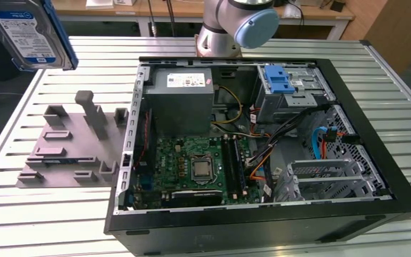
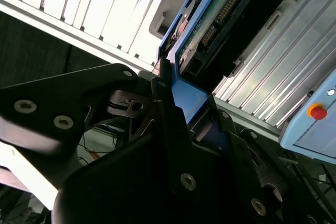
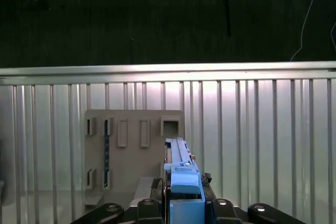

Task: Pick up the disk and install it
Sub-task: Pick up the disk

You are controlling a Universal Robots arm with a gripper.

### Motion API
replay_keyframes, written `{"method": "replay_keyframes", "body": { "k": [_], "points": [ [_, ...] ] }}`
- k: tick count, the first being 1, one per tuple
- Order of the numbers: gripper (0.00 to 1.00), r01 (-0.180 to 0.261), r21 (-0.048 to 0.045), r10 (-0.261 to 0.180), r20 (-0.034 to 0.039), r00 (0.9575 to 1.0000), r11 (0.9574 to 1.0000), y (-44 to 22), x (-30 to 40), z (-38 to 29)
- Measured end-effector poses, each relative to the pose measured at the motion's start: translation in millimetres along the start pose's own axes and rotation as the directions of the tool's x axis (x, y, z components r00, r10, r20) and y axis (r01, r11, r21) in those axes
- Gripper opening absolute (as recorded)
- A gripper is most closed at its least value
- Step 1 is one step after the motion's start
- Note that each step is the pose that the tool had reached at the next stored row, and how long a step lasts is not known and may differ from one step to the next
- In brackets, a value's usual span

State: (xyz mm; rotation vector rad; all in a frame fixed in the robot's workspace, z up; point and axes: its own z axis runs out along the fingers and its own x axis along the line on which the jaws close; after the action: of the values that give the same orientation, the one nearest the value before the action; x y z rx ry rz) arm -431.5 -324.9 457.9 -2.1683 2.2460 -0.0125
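While the claw [image 3: 182, 190] pinches the disk [image 3: 178, 156] edge-on by its blue frame, high above the grey stand [image 3: 134, 156], the grip should stay square. Beyond the stand, the drive bay [image 1: 302, 99] in the open case [image 1: 263, 230] likely wants a level, aligned entry.

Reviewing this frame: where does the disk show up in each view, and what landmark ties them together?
Exterior view: the disk, label showing, up in the air at the exterior view's upper left.
Second wrist view: its circuit-board side, clamped by the gripper.
First wrist view: edge-on, the grey stand beyond it.
Shared landmark: the slatted table.
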Motion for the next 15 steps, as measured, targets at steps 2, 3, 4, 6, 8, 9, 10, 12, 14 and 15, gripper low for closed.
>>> {"method": "replay_keyframes", "body": {
  "k": [2, 3, 4, 6, 8, 9, 10, 12, 14, 15],
  "points": [
    [0.36, 0.000, 0.0000, 0.000, 0.0000, 1.0000, 1.0000, -0.1, 3.9, -0.1],
    [0.36, 0.000, 0.0001, 0.000, 0.0001, 1.0000, 1.0000, -0.2, 6.3, 0.0],
    [0.36, 0.000, 0.0001, 0.000, 0.0001, 1.0000, 1.0000, -0.3, 8.4, 0.0],
    [0.36, 0.000, 0.0000, 0.000, 0.0003, 1.0000, 1.0000, -0.4, 12.7, -0.1],
    [0.36, 0.000, 0.0000, 0.000, 0.0006, 1.0000, 1.0000, -0.7, 17.6, -0.2],
    [0.36, 0.000, -0.0001, 0.000, 0.0007, 1.0000, 1.0000, -0.7, 20.3, -0.2],
    [0.36, 0.000, 0.0000, 0.000, 0.0009, 1.0000, 1.0000, -0.8, 22.9, -0.2],
    [0.36, 0.000, 0.0000, 0.000, 0.0012, 1.0000, 1.0000, -1.0, 26.7, -0.2],
    [0.36, 0.000, -0.0010, 0.000, 0.0014, 1.0000, 1.0000, -2.3, 29.7, -0.2],
    [0.36, 0.000, -0.0022, 0.000, 0.0015, 1.0000, 1.0000, -3.8, 30.6, -0.2]
  ]
}}
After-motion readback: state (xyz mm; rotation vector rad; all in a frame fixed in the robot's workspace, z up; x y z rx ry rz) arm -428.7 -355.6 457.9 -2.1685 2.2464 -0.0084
